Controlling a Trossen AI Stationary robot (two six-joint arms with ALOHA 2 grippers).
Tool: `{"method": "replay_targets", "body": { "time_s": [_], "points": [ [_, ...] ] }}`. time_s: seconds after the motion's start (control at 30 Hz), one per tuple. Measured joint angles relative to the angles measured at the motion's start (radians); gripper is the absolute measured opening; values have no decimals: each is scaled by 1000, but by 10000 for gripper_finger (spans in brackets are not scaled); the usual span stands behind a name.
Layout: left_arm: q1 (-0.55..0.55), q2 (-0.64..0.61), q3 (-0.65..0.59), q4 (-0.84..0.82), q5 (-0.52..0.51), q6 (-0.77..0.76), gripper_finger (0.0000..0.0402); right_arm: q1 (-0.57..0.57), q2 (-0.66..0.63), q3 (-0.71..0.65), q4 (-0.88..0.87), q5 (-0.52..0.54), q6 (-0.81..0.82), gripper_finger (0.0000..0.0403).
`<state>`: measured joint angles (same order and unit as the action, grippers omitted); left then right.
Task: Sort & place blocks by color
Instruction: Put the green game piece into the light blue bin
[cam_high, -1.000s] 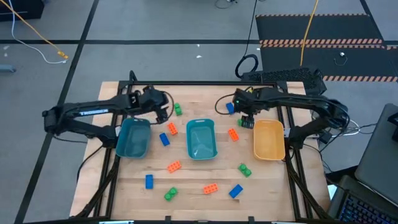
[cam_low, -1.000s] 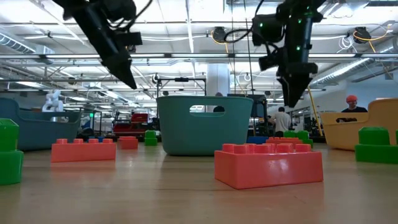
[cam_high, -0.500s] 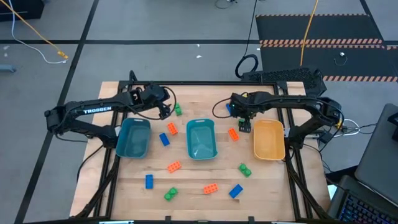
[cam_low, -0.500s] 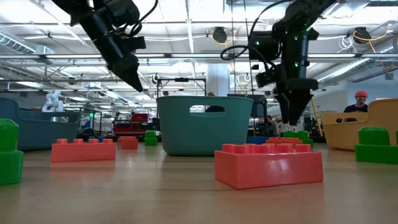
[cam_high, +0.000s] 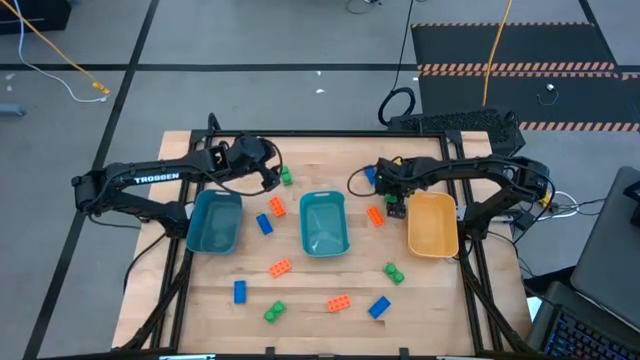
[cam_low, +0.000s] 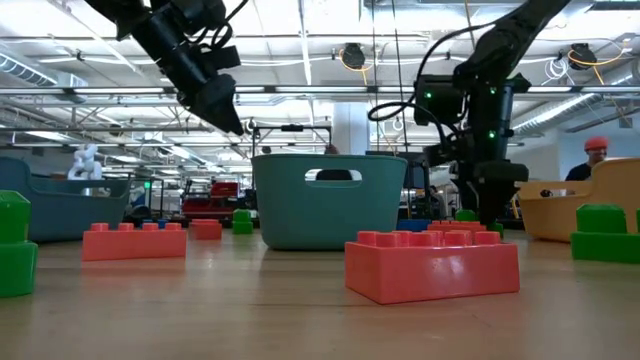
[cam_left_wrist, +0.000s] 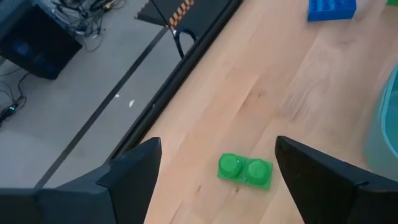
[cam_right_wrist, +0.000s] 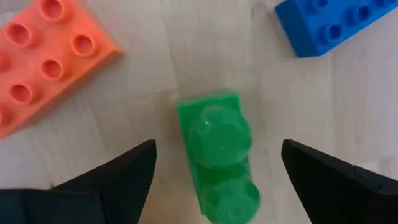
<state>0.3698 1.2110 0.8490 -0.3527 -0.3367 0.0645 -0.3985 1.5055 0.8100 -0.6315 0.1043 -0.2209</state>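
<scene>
High view: we see both arms reaching over the far half of the wooden desk (cam_high: 330, 275), where two teal bins and a yellow-tan bowl (cam_high: 433, 224) sit in a row, with orange, green and blue blocks scattered around them.
Right gripper (cam_right_wrist: 214, 174): low over a two-stud green block (cam_right_wrist: 217, 149) that lies just beside the bowl; its fingers are spread, one on each side of the block, not touching it.
Neighbours: an orange block (cam_right_wrist: 43, 59) and a blue block (cam_right_wrist: 326, 25) lie near the green one but apart from it.
Left gripper (cam_left_wrist: 214, 174): spread wide, hovering above another green block (cam_left_wrist: 245, 170) near the desk's far edge, beside the left teal bin (cam_high: 214, 222).
Bins: the middle teal bin (cam_high: 323, 223) looks empty from above.
Step in hand: we judge both arms are lining up a first pick, each on a green block.
Next move: we would lower the right gripper straight down and close on the block's sides; the orange block is close, so the fingers should stay centred.
</scene>
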Motion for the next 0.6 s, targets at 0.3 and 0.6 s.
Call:
{"method": "replay_targets", "body": {
  "time_s": [0.3, 0.6],
  "points": [
    [-2, 0, 0, 7, 0, -62, 287, 3, 0, -29, 32, 6, -17, 216],
    [-28, -1, 0, 7, -1, -104, 267, 8, -24, -29, 15, 4, -28, 123]
  ]
}}
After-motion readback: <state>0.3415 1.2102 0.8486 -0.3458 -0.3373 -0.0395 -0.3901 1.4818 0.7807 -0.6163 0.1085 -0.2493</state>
